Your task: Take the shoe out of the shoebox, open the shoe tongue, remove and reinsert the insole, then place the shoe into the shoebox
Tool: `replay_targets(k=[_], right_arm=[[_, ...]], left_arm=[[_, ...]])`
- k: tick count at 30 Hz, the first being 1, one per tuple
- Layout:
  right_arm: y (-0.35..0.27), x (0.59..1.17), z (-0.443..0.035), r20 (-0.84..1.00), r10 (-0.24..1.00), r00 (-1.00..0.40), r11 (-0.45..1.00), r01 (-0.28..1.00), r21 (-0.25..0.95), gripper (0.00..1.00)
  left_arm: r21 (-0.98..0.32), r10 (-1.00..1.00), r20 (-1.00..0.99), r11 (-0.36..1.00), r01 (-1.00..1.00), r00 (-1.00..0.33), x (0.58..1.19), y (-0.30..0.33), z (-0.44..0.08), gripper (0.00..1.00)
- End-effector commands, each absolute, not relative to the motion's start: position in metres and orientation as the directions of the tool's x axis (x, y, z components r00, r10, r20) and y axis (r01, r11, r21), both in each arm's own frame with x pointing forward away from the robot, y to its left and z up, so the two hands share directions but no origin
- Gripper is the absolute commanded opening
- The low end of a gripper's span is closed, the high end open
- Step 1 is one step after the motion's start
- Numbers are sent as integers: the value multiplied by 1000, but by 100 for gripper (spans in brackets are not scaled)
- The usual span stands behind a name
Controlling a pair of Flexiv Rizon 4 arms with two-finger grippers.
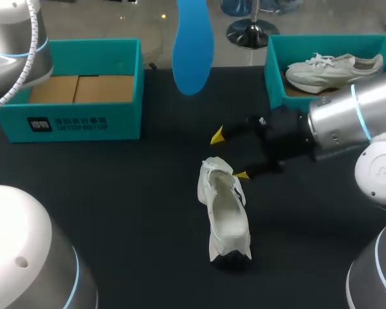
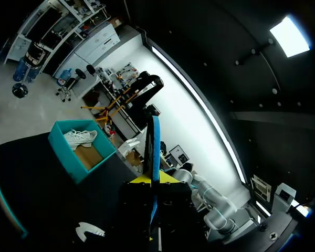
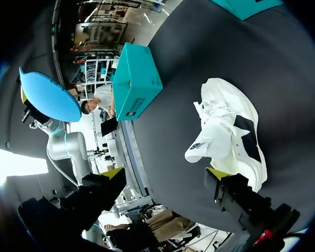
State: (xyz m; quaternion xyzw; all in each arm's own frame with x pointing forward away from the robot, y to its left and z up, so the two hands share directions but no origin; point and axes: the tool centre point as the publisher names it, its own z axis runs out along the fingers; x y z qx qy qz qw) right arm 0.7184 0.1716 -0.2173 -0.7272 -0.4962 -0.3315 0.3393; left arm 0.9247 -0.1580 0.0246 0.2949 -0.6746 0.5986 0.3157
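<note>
The insole (image 2: 155,147) is out of the shoe (image 1: 225,215), so the step in hand looks like the reinsertion; the left gripper (image 2: 155,181) is clamped on the insole's upper end and holds it upright, high above the table (image 1: 116,193) and well beyond the shoe's far end; the shoe lies on the table with its opening upward and its cavity showing pale and bare. The right gripper (image 1: 230,154) hangs at the shoe's far end with its fingers spread wide and nothing between them; one yellow tip is just beside the shoe's upper, though whether it touches I cannot tell. A teal box (image 1: 77,84) with brown cardboard in it sits well to the shoe's left; a second box (image 1: 273,71), well to the shoe's right, holds another shoe (image 1: 334,67).

The next move, as I judge it, calls for bringing the insole down toward the shoe and tilting it to enter the opening toe first; the right gripper would do well to steady the shoe or hold the tongue back, since a light shoe may slide.
</note>
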Motion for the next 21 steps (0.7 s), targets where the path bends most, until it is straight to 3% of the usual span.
replay_targets(k=[1, 9, 21], right_arm=[[195, 735, -224, 836, 453, 309, -267, 942, -204, 100], [214, 747, -211, 883, 325, 338, -269, 929, -256, 100], [201, 747, -199, 946, 196, 257, -251, 946, -205, 100]], left_arm=[[-621, -19, 779, 112, -776, -626, 926, -158, 25, 0], [-621, -19, 779, 112, -776, -626, 926, -158, 25, 0], [-621, -19, 779, 112, -776, -626, 926, -158, 25, 0]])
